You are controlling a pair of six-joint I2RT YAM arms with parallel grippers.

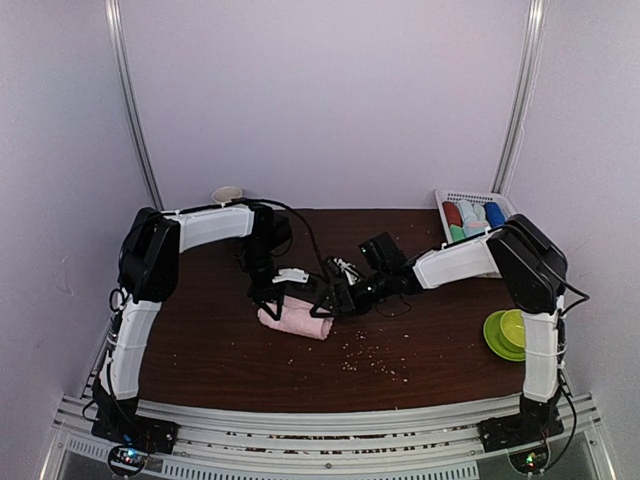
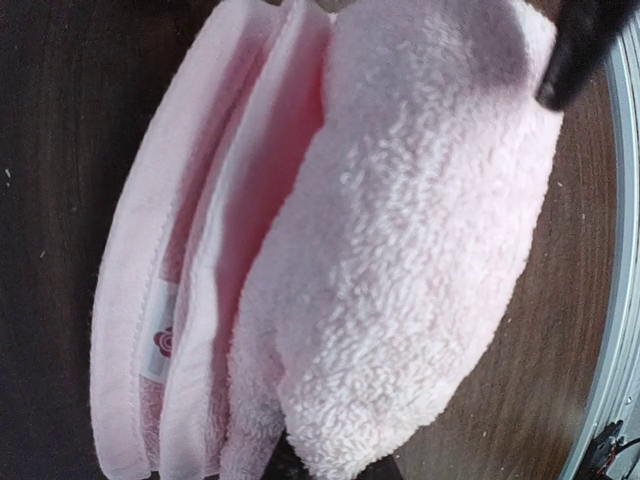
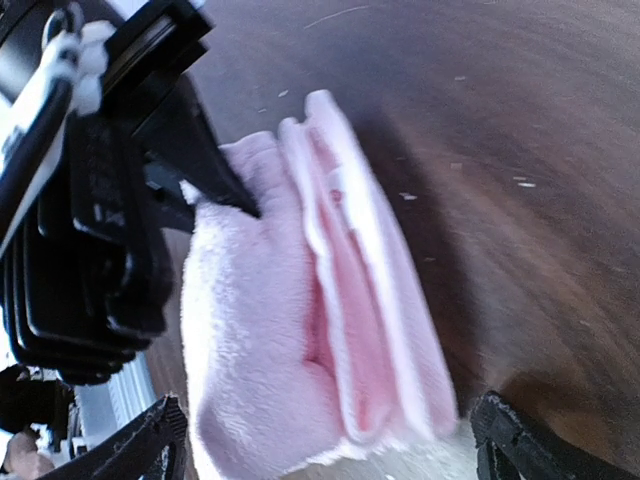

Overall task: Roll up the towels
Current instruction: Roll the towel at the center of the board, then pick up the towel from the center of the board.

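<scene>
A pale pink towel (image 1: 297, 320) lies partly rolled and folded in layers on the dark wooden table (image 1: 200, 340), left of centre. My left gripper (image 1: 284, 293) is shut on its far end; the towel (image 2: 400, 250) fills the left wrist view and hides most of the fingers (image 2: 335, 468). In the right wrist view one left finger (image 3: 215, 175) presses into the towel (image 3: 300, 330). My right gripper (image 3: 330, 450) stands open, its fingertips (image 3: 150, 440) wide on either side of the towel's near end. One of its fingers (image 2: 580, 50) shows by the towel's top corner.
A white slatted basket (image 1: 441, 205) at the back right holds several rolled cloths, red, pale, green and blue. Green bowls (image 1: 505, 333) sit by the right edge. A paper cup (image 1: 227, 193) stands at the back left. Crumbs (image 1: 365, 358) lie in front of the towel.
</scene>
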